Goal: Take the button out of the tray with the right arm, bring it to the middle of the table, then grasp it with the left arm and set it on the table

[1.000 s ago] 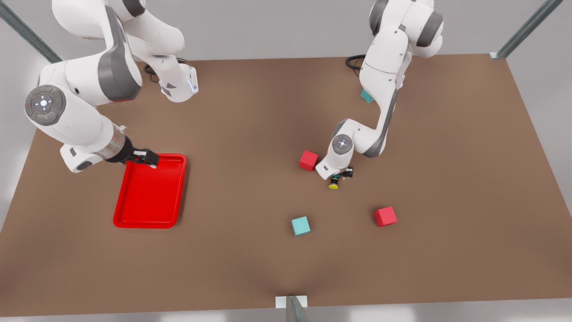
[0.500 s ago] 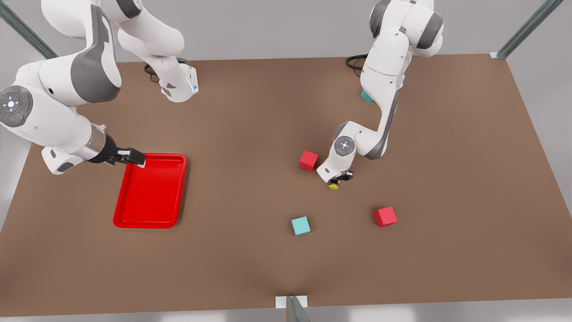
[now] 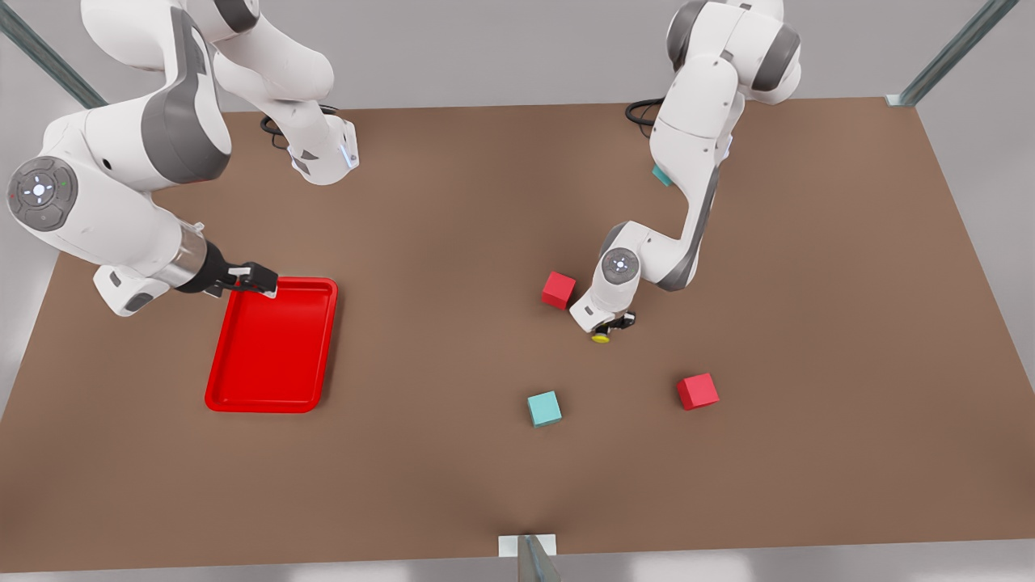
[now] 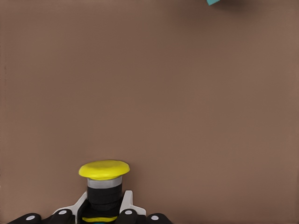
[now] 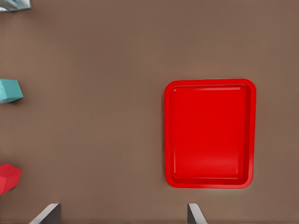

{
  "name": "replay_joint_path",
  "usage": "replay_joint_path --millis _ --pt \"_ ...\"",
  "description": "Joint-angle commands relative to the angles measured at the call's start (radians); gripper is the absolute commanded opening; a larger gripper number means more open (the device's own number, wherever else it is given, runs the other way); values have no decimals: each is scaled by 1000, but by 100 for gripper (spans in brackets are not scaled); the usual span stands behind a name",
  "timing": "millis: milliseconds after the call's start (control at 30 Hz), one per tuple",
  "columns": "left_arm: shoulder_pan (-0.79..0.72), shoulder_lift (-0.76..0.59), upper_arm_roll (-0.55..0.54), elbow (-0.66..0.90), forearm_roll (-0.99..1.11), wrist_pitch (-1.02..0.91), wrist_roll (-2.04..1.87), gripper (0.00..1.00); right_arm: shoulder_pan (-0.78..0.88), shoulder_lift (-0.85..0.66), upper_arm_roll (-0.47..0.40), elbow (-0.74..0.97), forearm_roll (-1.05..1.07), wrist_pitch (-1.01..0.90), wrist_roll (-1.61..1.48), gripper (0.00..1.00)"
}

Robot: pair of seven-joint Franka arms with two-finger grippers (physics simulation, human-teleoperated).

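Button (image 4: 104,184) clamped in left hand (image 3: 612,326) over table (image 3: 453,242); right hand (image 3: 252,279) spread above tray (image 3: 275,347).

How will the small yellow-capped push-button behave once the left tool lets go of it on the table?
The small push-button with a round yellow cap on a black cylindrical body looks rigid, so it probably won't deform. The left tool holds it by the body over the plain brown tabletop. Its cap is wider than the body, so it may tip, then roll.

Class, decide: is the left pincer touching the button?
Touching. In the left wrist view the left pincer has its fingers pressed against both sides of the button.
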Motion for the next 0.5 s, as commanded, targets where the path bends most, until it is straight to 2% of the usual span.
replay_joint_path --millis 0,300,467 --pt "0 -4 1 15 1 -43 -10 47 -1 0 1 0 0 0 -26 100" --pt "3 21 -1 25 1 -43 -10 47 7 3 1 3 1 6 -23 100" --pt "3 25 -1 27 2 -43 -9 40 56 5 -1 3 -9 6 -20 100"
